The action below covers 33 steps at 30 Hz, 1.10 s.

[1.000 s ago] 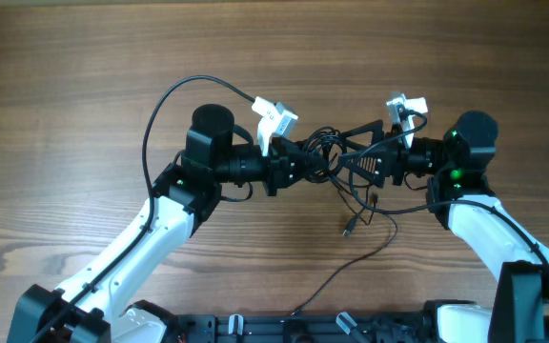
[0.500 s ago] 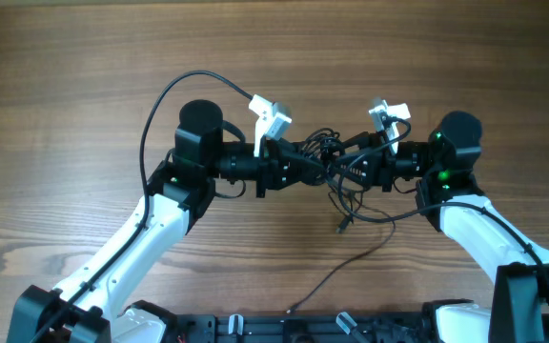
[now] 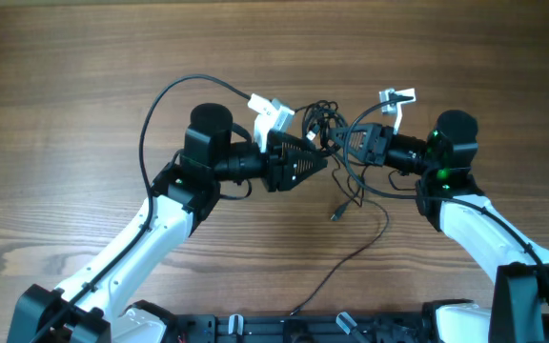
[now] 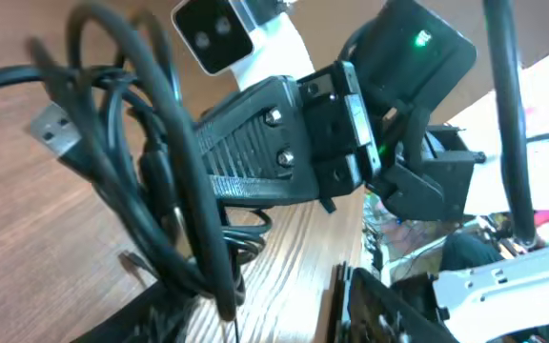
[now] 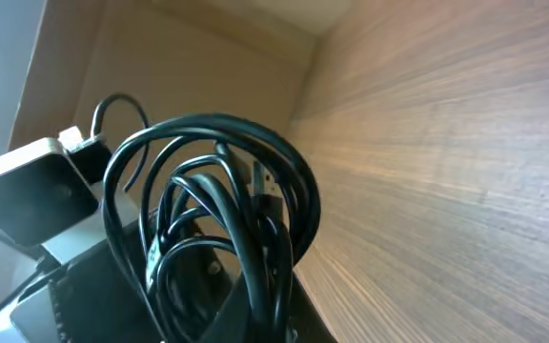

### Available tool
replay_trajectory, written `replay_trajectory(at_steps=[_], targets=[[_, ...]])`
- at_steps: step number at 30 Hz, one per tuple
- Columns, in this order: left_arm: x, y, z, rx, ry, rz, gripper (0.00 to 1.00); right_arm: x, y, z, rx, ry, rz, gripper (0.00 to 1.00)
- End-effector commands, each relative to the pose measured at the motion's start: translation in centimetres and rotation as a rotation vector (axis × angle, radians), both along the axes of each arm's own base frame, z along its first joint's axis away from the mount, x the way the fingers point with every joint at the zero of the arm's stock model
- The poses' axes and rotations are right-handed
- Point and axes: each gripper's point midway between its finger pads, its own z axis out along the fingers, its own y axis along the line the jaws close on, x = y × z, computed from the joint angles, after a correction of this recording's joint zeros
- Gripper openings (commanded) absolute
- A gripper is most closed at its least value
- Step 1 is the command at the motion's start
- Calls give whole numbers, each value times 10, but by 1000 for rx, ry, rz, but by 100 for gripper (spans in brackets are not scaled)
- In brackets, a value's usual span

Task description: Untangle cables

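The cables (image 3: 324, 124) form one dark tangle of thin black loops hanging between my two grippers at mid-table. My right gripper (image 3: 349, 143) is shut on the cables; in the right wrist view the loops (image 5: 236, 210) rise out of its jaws (image 5: 284, 324). One strand drops to a small plug (image 3: 335, 215), and a long tail (image 3: 351, 262) trails toward the front edge. My left gripper (image 3: 318, 161) stands open just left of the tangle. In the left wrist view, bare wood shows between its fingers (image 4: 274, 319), the cables (image 4: 160, 191) hang just ahead of them, and a silver plug (image 4: 55, 129) sticks out.
Wooden table (image 3: 84, 76) all round. A dark rail (image 3: 284, 329) runs along the front edge. The left arm's own thick black cord (image 3: 174, 95) arcs behind its wrist. The two grippers are nearly nose to nose.
My right gripper has shut on the tangle and carried it slightly toward the back. My left gripper has let go of the cables and opened.
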Motion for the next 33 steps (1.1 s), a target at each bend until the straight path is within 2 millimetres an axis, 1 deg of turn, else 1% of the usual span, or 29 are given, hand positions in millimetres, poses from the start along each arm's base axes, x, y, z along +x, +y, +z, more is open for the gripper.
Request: replay_trajectory(at_steps=[1, 3, 4, 5, 6, 7, 8, 9, 11, 16, 20, 21, 24, 25, 26, 27, 29, 30, 32, 33], targets=[[29, 2, -8, 46, 43, 222, 47, 6, -2, 2, -10, -19, -28, 4], [41, 2, -13, 79, 42, 343, 48, 5, -1, 1, -10, -14, -23, 4], [42, -2, -16, 102, 24, 387, 50, 5, -1, 1, -11, -16, -22, 4], [43, -5, -18, 120, 8, 425, 50, 5, -1, 1, -16, -28, -21, 4], [44, -6, -20, 143, -10, 473, 47, 4, -1, 1, -19, -36, -19, 5], [50, -1, -24, 172, -9, 570, 40, 4, 0, 1, -18, -36, -15, 4], [54, 4, -27, 181, 7, 630, 29, 2, 0, 2, -16, -36, -5, 4], [58, 9, -28, 184, 16, 678, 25, 0, 1, 2, -13, -37, 9, 4], [62, 13, -28, 187, 12, 710, 26, -2, 2, 3, -10, -37, 22, 4], [64, 16, -28, 192, 6, 733, 27, -7, 4, 3, -4, -36, 49, 5], [57, 6, -33, 194, 24, 675, 30, -7, 4, 3, -4, -36, 51, 4], [54, 3, -37, 199, 34, 652, 30, -7, 4, 3, -3, -36, 52, 4], [54, 4, -63, 270, 74, 648, 31, -7, 4, 4, -3, -35, 53, 4], [55, 3, -73, 288, 86, 647, 36, -8, 4, 4, -1, -36, 60, 4], [56, 2, -79, 297, 96, 648, 38, -10, 5, 4, 1, -36, 69, 4], [59, 3, -83, 295, 111, 667, 34, -13, 6, 5, 5, -36, 88, 4], [63, -1, -84, 279, 102, 671, 20, -16, 7, 5, 9, -35, 105, 4], [66, -1, -85, 276, 95, 682, 17, -18, 7, 6, 12, -34, 115, 4], [70, 5, -88, 293, 88, 717, 9, -24, 9, 7, 20, -35, 151, 4], [74, 13, -90, 315, 81, 761, 6, -26, 9, 8, 23, -36, 167, 4]])
